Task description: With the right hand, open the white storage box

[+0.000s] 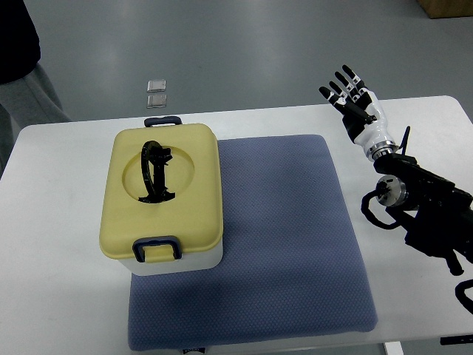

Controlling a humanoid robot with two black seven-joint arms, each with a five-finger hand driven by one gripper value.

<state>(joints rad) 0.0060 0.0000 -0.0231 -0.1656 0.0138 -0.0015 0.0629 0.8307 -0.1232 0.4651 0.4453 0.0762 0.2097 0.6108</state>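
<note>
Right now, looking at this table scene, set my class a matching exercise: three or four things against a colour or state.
Things:
1. box lid
2. mat
3. right hand
4. lid handle

Descriptions:
A. blue-grey, flat on the table
B. black, lying in the lid's round recess
C. pale yellow, closed
D. fingers spread, holding nothing

Pairs: 1-C, 2-A, 3-D, 4-B

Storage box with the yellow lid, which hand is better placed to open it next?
Right. The right hand is the only hand in view, open above the table's far right side. It is still well away from the storage box, whose yellow lid sits closed. No left arm shows.
</note>
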